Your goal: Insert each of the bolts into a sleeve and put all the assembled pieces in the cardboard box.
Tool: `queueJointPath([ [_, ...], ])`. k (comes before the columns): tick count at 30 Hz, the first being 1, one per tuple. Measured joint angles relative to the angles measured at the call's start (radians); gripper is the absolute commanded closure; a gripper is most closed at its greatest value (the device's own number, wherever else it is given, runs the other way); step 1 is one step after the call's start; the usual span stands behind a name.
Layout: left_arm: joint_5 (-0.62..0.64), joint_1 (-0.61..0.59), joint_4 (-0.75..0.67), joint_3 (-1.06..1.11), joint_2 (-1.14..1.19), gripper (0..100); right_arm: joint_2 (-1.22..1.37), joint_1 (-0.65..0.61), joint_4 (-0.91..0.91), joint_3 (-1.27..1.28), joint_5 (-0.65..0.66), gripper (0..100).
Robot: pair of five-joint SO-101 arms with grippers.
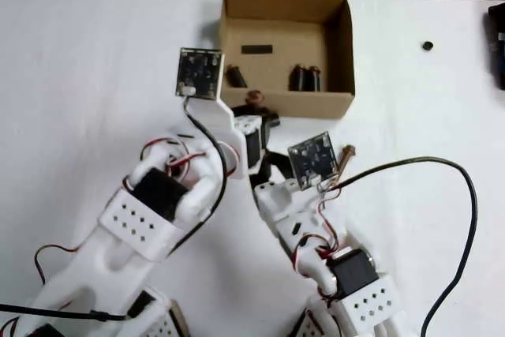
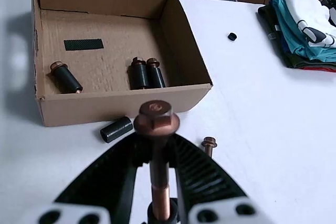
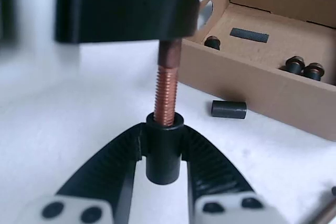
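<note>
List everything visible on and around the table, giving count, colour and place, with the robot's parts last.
cardboard box: one, brown, open, on the table
assembled pieces: three, black with copper heads, in the box, two together, one apart
dark strip: one, on the box floor
loose sleeve: one, black, on the table before the box
loose bolt: one, copper, on the table near the box's front corner
small black piece: one, on the table beside the box
folded clothes: one pile, teal, white and dark, table edge
table: one, white
clamped bolt: one, copper, thread entering the clamped sleeve
left gripper: black fingers, shut on the clamped bolt
right gripper: black fingers, shut on the clamped sleeve
</note>
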Motion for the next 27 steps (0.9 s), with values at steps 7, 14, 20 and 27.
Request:
queueJointPath([
  [7, 0.000, 0.015, -0.002, 0.058, -0.005, 98, 0.000, 0.000, -0.023, 0.002, 0.000, 97.8],
  [14, 0.000, 0.080, 0.000, 0.121, -0.008, 98, 0.000, 0.011, -0.025, 0.002, 0.000, 97.8],
  [20, 0.000, 0.078, 0.002, 0.160, -0.023, 78, 0.000, 0.006, -0.025, 0.003, 0.000, 97.8],
  [27, 0.000, 0.077, 0.006, 0.160, -0.025, 70, 0.002, 0.009, -0.023, 0.003, 0.002, 97.8],
])
